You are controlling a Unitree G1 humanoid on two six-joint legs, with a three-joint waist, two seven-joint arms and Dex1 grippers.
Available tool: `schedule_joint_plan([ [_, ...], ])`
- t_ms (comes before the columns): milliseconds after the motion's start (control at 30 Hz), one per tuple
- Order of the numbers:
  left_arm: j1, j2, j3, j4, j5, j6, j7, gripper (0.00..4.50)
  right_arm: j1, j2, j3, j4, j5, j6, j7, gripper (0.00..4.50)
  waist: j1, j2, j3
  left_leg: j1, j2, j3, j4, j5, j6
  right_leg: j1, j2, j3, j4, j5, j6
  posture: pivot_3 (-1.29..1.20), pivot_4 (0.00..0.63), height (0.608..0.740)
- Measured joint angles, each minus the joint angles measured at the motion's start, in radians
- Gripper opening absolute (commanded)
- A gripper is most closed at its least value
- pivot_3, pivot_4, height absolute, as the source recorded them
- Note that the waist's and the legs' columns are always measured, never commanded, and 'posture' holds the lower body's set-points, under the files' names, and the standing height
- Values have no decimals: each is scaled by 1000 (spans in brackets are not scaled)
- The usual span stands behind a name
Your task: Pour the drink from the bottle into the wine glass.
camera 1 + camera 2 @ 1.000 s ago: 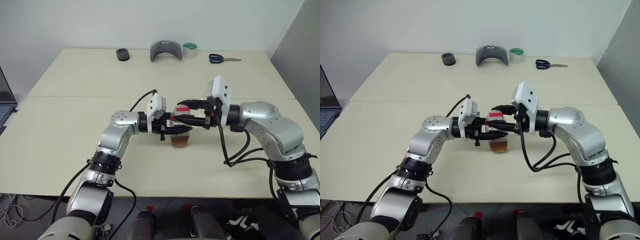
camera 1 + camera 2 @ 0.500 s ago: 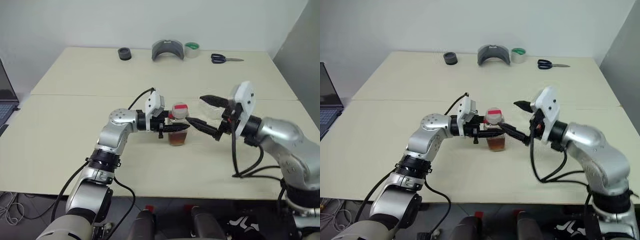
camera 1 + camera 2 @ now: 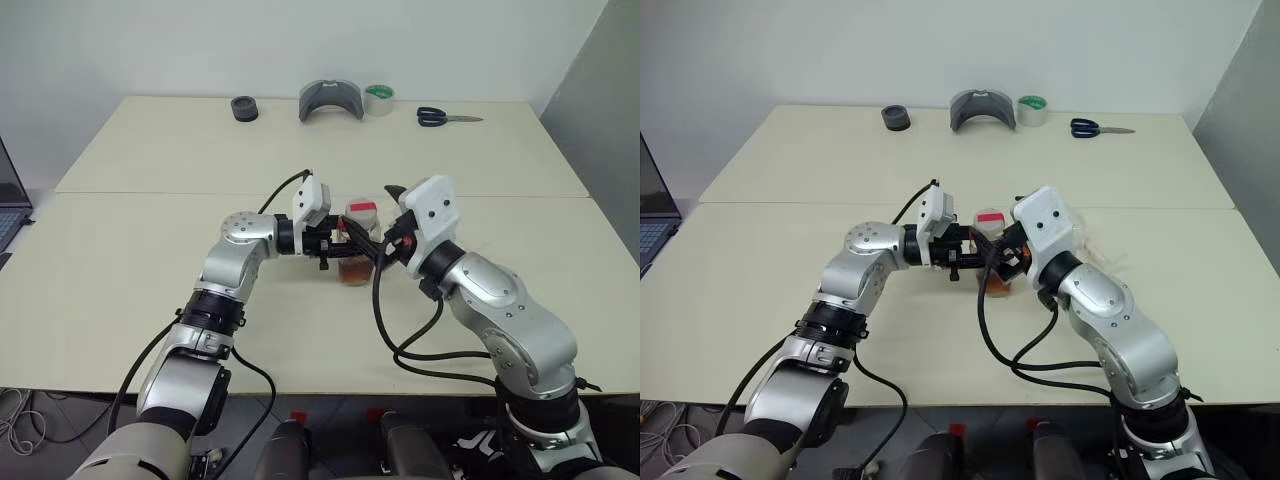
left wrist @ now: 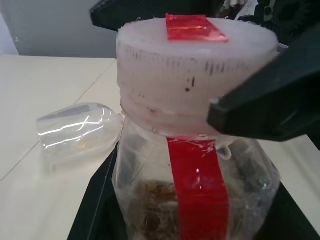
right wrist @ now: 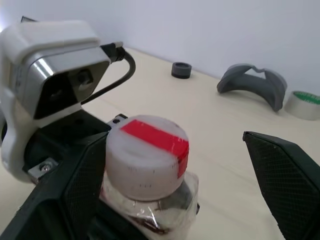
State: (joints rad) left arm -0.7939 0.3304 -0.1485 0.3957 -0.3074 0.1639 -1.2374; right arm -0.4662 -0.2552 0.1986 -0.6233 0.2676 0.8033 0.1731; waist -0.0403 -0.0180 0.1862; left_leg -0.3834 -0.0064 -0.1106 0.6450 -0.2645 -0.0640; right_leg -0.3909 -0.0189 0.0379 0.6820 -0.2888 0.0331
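Bottle [image 3: 357, 250]: held upright in the air above the middle of the table [image 3: 150, 270], cap [image 5: 147, 156] on, drink [image 3: 354, 274] low in the body; it looks held up there so the cap can be worked off before pouring
Left gripper [image 3: 350, 248]: reaches in level from the left, fingers closed tight on the bottle just under the cap; its job seems to be holding the bottle steady
Right gripper [image 5: 180, 200]: comes at the cap from the right, fingers [image 5: 287, 175] spread wide, one on either side of the cap, touching nothing that I can see; it holds nothing
Why so: one hand clamps, the other lines up over the cap, probably to close on it and twist
Glass [image 4: 77, 132]: lies on its side on the table just beyond the bottle, empty; it likely needs righting before anything goes in
Back edge: scissors [image 3: 448, 117], tape roll [image 3: 379, 99], a grey curved piece [image 3: 331, 100] and a small black ring [image 3: 245, 108], well apart from the work
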Motion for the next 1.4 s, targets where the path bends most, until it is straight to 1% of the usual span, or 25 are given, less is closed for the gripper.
schedule_joint_plan([
  [67,0,0,0,0,0,0,2,1778,-10,14,0,16,-4,-1,0,4500,0,0,0,0,0,0,0,0,0,0,0,0,0,0,0,0,150,740],
  [133,0,0,0,0,0,0,2,1778,-19,26,-1,22,-9,-1,-1,4120,0,0,0,0,0,0,0,0,0,0,0,0,0,0,0,0,150,740],
  [200,0,0,0,0,0,0,5,1778,-20,34,3,22,-7,2,5,3608,0,0,0,0,0,0,0,0,0,0,0,0,0,0,0,0,150,740],
  [367,0,-1,0,0,3,-1,8,1778,-19,38,18,20,2,6,29,1913,-1,0,0,0,0,0,0,0,0,0,0,0,0,0,0,0,150,740],
  [400,0,-1,0,0,3,-4,8,1777,-20,37,18,19,1,6,31,1881,-1,0,0,0,0,0,0,0,0,0,0,0,0,0,0,0,150,740],
  [500,2,-1,0,0,7,-15,8,1776,-22,28,17,18,1,5,46,1881,0,0,0,0,0,0,0,0,0,0,0,0,0,0,0,0,150,740],
  [567,2,0,0,0,8,-22,4,1776,-39,-10,15,29,16,-6,100,1881,0,0,0,0,0,0,0,0,0,0,0,0,0,0,0,0,150,740],
  [600,2,2,0,0,8,-24,0,1775,-54,-49,8,46,33,-20,155,1881,0,0,0,0,0,0,1,0,0,0,0,0,0,0,0,0,150,740],
  [667,2,1,-8,-1,8,-39,-23,1772,-101,-169,-7,106,88,-78,339,1881,-1,0,0,0,-1,0,1,0,0,1,0,-1,-1,0,1,0,150,740],
  [733,1,0,-18,-4,9,-45,-42,1771,-161,-257,-14,206,130,-143,524,1881,-1,0,0,1,-1,1,0,0,1,1,0,-1,-1,0,1,0,150,740],
  [800,1,0,-22,-3,16,-44,-45,1771,-207,-282,-18,294,153,-175,629,1881,-3,0,0,1,0,0,0,0,1,1,1,-1,-1,0,1,0,150,740],
  [900,0,-1,-22,3,29,-38,-40,1766,-244,-286,-17,378,166,-189,702,1881,-9,0,0,1,0,0,0,0,1,1,1,-1,0,0,0,0,150,740],
  [967,0,-1,-22,3,34,-35,-36,1765,-245,-285,-15,388,164,-197,700,1881,-10,0,0,0,0,0,0,0,1,1,0,-1,0,0,0,0,150,740],
  [1033,0,-1,-22,2,35,-31,-29,1764,-221,-270,-24,368,157,-204,660,2623,-9,0,0,0,0,0,0,0,1,1,-1,0,-1,0,0,0,150,740],
  [1067,0,-1,-21,2,35,-27,-27,1761,-206,-264,-26,353,145,-200,631,2877,-9,0,0,0,-1,0,0,0,1,1,-1,0,-1,0,0,0,150,740],
  [1100,1,0,-20,2,36,-21,-17,1754,-182,-258,-42,335,140,-188,590,3279,-8,0,0,-1,-1,0,0,0,1,0,-1,0,-1,0,0,0,150,740],
  [1167,1,9,-12,2,36,-18,-8,1741,-145,-241,-71,275,140,-140,510,3914,-6,0,0,-2,-1,0,1,0,1,-1,-2,0,0,0,0,0,150,740],
  [1300,1,13,-11,3,36,-19,-9,1741,-77,-246,-158,100,197,10,407,3939,0,0,0,-2,-1,-1,0,0,1,-1,-1,0,-1,0,0,0,150,740],
  [1333,1,14,-10,4,35,-19,-12,1741,-40,-249,-177,41,207,44,377,3939,2,0,0,-2,0,-1,0,0,1,-1,-1,-1,-1,0,0,0,150,740],
  [1400,0,17,-7,10,35,-19,-14,1741,17,-246,-171,-46,223,87,342,3939,2,0,0,-1,0,0,0,0,1,-1,-1,0,0,0,0,0,150,740],
])
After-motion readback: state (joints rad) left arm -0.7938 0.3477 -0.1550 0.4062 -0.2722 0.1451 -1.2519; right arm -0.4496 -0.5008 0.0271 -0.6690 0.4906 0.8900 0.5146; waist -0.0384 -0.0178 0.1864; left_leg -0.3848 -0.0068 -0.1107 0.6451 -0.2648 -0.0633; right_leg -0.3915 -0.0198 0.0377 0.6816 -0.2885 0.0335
